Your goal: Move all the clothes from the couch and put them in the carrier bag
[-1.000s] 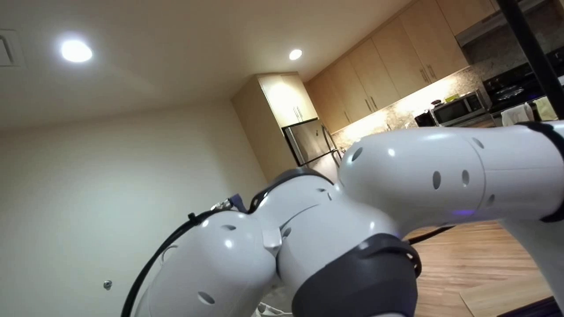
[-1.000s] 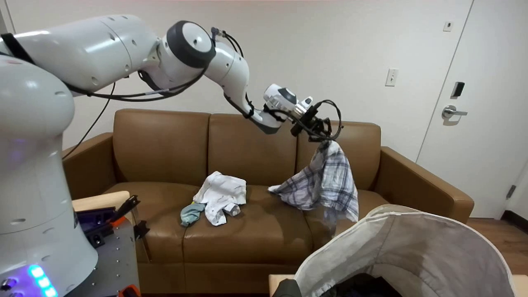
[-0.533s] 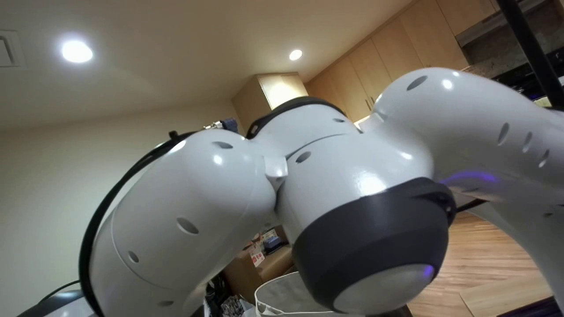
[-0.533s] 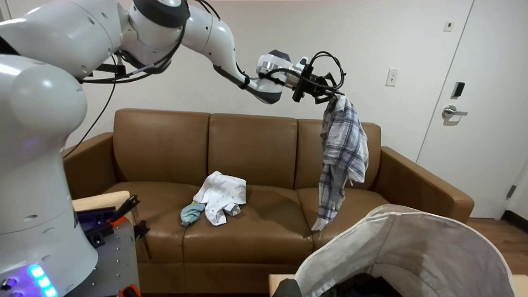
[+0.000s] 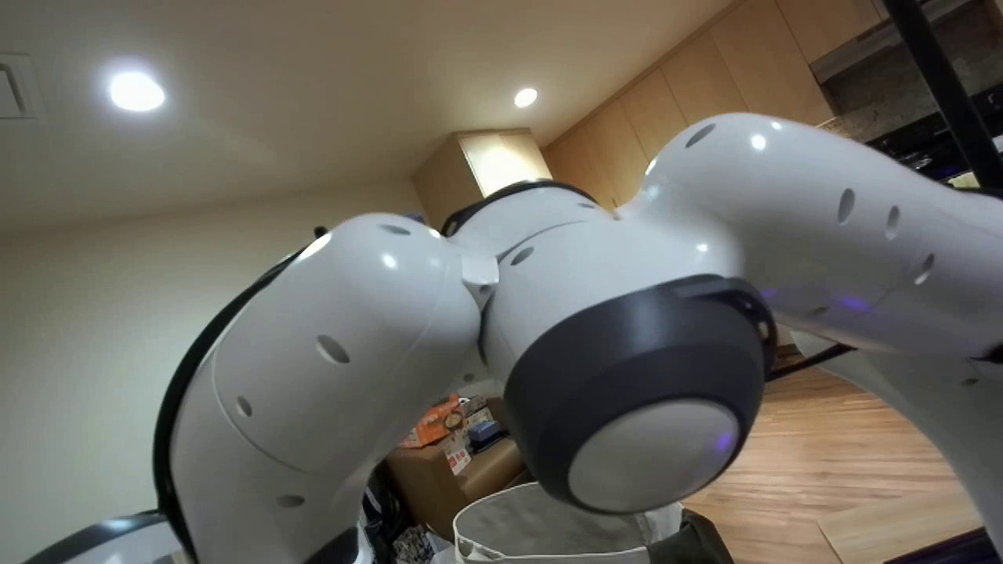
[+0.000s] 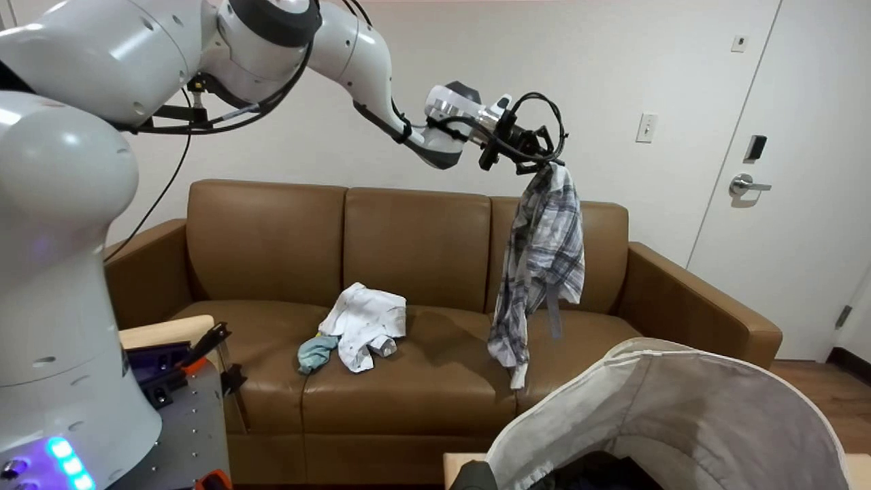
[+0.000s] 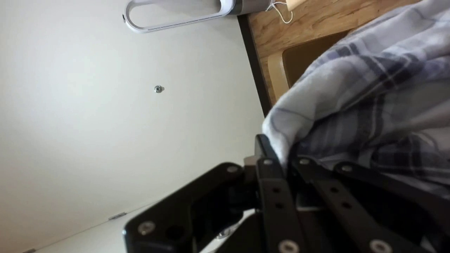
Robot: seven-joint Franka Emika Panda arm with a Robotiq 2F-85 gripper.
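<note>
In an exterior view, a plaid shirt hangs from a robot's tool over the right end of a brown couch, outside the carrier bag standing before the couch's right front corner; whether its lowest tip brushes the cushion is unclear; a white garment and a pale blue piece lie together near the seam between left and middle cushions, awaiting pickup; dark contents sit deep in the bag, possibly clothes, though that cannot be told. In an exterior view, the arm fills much of the frame above the bag's rim, the tool out of sight. In the wrist view, the fingers press together on a fold of the shirt, pinching it; the job looks partway along, with this shirt yet to be bagged and two pieces yet to be lifted.
</note>
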